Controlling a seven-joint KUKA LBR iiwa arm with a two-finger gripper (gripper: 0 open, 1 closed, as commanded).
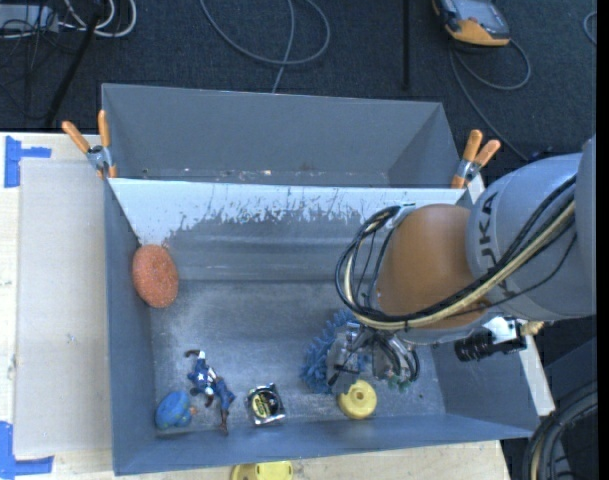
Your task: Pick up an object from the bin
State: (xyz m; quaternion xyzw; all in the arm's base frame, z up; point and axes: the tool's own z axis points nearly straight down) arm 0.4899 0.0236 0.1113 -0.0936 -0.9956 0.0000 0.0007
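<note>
Floor (364,58): dark, cables (112,10)
Bin (274,138): orange ball (155,275) left, yellow disc (358,400) front-right
Pincer (369,363): over crumpled blue thing (322,353), grip can't tell

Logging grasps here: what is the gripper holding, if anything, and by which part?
Cannot be told. The gripper is low by a blue frilly thing and a yellow round thing.

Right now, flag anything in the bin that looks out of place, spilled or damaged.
Nothing stands out. The orange oval lump lies alone at the left; the tape measure, yellow disc and blue crumpled thing lie loose on the bin floor, none visibly broken.
</note>
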